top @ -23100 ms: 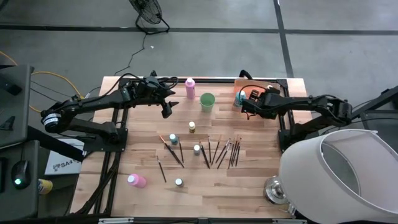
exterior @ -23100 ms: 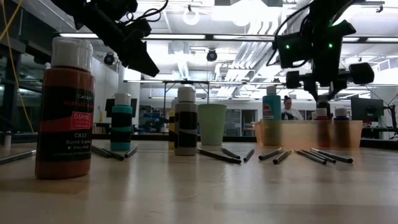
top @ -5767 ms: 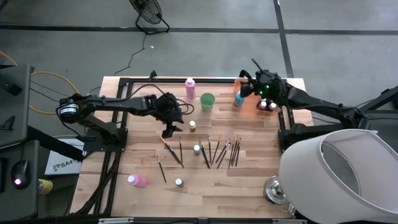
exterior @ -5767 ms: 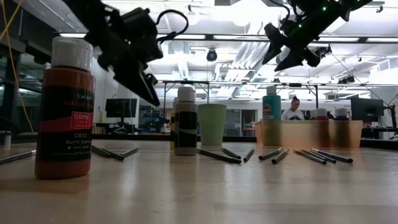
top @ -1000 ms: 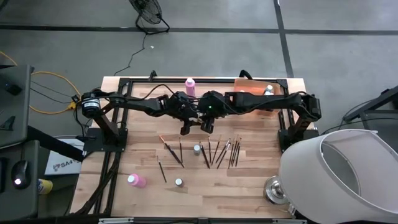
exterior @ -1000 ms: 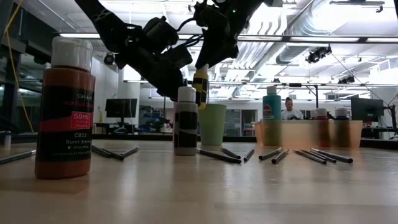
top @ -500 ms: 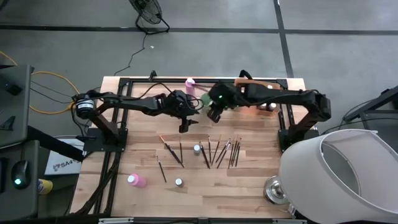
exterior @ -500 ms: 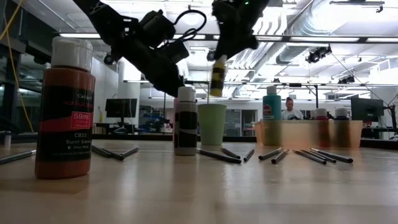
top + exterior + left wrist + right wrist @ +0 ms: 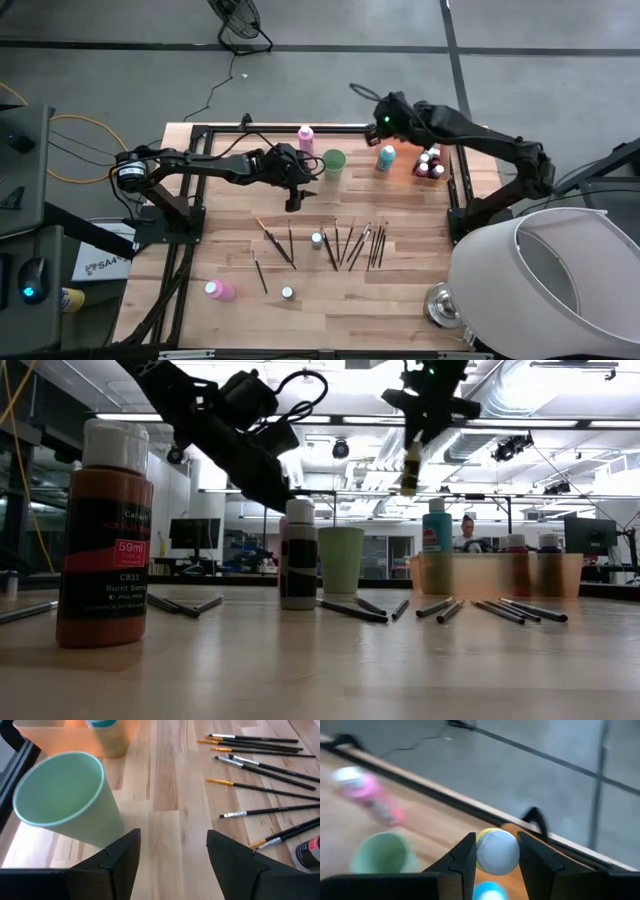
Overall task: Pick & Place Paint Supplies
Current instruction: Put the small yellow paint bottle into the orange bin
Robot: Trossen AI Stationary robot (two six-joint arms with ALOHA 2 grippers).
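I have the right gripper (image 9: 496, 865) clamped on a small yellow paint bottle (image 9: 497, 851), pale cap toward the wrist camera, carried high above the far edge of the table. I judge this to be the carry step: the bottle is headed for the orange tray (image 9: 402, 164) at the far right corner, where a few small bottles (image 9: 431, 164) already stand.

Next I need to bring it over a bare part of the tray, lower it upright and let go. The teal bottle (image 9: 386, 158) stands at the tray's near-left side and the light green cup (image 9: 333, 164) just beyond it toward the middle, so I would come down from above rather than sweep in low.

The left gripper (image 9: 172, 865) hangs with its fingers apart and empty beside the cup. Brushes (image 9: 352, 243) and a few small bottles lie mid-table, with open wood toward the near edge.
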